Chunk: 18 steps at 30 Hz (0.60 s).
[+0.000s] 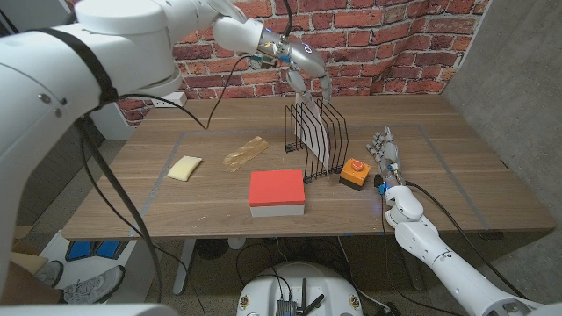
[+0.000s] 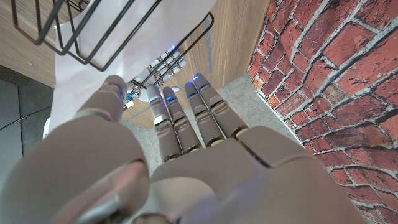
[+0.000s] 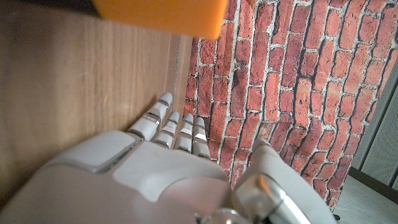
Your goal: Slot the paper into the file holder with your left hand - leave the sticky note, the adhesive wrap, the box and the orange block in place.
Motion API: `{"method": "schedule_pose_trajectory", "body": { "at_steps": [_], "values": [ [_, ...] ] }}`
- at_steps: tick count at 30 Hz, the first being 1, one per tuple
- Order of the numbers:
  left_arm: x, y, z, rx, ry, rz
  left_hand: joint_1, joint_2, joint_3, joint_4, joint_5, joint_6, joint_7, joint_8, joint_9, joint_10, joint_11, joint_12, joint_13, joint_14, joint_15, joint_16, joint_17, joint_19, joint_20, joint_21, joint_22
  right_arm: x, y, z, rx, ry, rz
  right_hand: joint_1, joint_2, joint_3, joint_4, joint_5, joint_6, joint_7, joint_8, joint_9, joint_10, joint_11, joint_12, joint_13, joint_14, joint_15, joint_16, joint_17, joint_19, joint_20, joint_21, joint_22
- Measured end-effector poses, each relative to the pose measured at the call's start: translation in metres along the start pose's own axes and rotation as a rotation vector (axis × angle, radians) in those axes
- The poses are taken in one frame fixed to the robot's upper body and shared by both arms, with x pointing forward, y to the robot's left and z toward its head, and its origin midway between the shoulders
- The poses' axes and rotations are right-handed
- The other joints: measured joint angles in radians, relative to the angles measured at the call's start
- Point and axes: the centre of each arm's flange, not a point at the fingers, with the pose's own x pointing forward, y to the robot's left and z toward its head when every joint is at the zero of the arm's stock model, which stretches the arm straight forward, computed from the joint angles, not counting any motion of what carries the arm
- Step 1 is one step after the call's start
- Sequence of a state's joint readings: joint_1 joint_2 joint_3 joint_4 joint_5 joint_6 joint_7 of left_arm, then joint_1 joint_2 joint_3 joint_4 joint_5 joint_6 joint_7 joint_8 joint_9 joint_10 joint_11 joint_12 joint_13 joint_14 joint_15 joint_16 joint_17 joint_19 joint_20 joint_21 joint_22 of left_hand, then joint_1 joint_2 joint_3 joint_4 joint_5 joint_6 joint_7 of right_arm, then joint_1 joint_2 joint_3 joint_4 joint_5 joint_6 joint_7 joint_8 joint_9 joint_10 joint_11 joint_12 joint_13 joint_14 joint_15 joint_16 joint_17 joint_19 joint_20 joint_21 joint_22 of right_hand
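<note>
The white paper stands between the wires of the black file holder at the middle of the table. My left hand hovers just above the holder, fingers straight and pointing down, thumb apart, nothing between them. Beside its thumb the paper's edge shows. The orange block with a red button sits right of the holder. My right hand hovers above the table beside the block, fingers spread and empty.
A red and white box lies in front of the holder. The adhesive wrap and the yellow sticky note lie to its left. A brick wall backs the wooden table.
</note>
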<state>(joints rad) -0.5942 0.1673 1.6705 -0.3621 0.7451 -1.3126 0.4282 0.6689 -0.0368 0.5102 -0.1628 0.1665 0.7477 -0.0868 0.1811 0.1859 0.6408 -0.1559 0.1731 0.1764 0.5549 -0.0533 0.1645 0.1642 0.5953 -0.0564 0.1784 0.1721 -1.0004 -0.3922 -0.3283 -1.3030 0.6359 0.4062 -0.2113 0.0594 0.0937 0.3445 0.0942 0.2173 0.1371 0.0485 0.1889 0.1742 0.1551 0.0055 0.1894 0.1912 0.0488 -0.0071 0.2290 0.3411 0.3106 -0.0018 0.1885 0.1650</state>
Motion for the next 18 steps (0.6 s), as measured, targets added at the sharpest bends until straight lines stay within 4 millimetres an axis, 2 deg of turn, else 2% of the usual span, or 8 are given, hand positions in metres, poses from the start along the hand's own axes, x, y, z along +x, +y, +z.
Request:
{"method": "schedule_pose_trajectory", "body": {
  "at_steps": [9, 15, 18],
  "values": [
    [-0.0049, -0.0013, 0.0017, -0.016, -0.006, 0.012, 0.000, 0.000, -0.030, 0.003, 0.000, -0.046, 0.005, 0.000, -0.003, -0.069, 0.008, 0.000, -0.003, -0.054, 0.007, 0.000, -0.001, -0.041, 0.007, 0.000, -0.005, 0.0020, 0.0008, 0.0008, -0.003, -0.001, 0.002, 0.000, 0.000, 0.000, 0.000, 0.000, 0.002, -0.002, 0.000, 0.000, 0.000, 0.000, 0.000, 0.000, 0.000, 0.000, 0.000, 0.000, 0.000, 0.000, 0.000, 0.000],
    [-0.0077, -0.0020, 0.0032, -0.023, -0.013, 0.020, 0.000, 0.000, -0.041, 0.006, 0.000, -0.061, 0.008, 0.000, -0.002, -0.086, 0.010, 0.000, -0.004, -0.075, 0.007, 0.000, -0.001, -0.056, 0.003, 0.000, -0.005, 0.0022, 0.0011, 0.0008, -0.003, 0.000, 0.003, 0.000, 0.000, 0.000, 0.000, 0.000, 0.002, -0.002, 0.000, 0.000, 0.000, 0.000, 0.000, 0.000, 0.000, 0.000, 0.000, 0.000, 0.000, 0.000, 0.000, 0.000],
    [-0.0091, -0.0029, 0.0038, -0.026, -0.015, 0.025, 0.000, 0.000, -0.046, 0.006, 0.000, -0.068, 0.005, 0.000, -0.002, -0.093, 0.013, 0.000, -0.004, -0.086, 0.004, 0.000, -0.001, -0.063, 0.010, 0.000, -0.005, 0.0020, 0.0011, 0.0007, -0.003, 0.000, 0.002, 0.000, 0.000, 0.000, 0.000, 0.000, 0.002, -0.002, 0.000, 0.000, 0.000, 0.000, 0.000, 0.000, 0.000, 0.000, 0.004, 0.000, 0.000, 0.000, 0.000, 0.000]
  ]
}}
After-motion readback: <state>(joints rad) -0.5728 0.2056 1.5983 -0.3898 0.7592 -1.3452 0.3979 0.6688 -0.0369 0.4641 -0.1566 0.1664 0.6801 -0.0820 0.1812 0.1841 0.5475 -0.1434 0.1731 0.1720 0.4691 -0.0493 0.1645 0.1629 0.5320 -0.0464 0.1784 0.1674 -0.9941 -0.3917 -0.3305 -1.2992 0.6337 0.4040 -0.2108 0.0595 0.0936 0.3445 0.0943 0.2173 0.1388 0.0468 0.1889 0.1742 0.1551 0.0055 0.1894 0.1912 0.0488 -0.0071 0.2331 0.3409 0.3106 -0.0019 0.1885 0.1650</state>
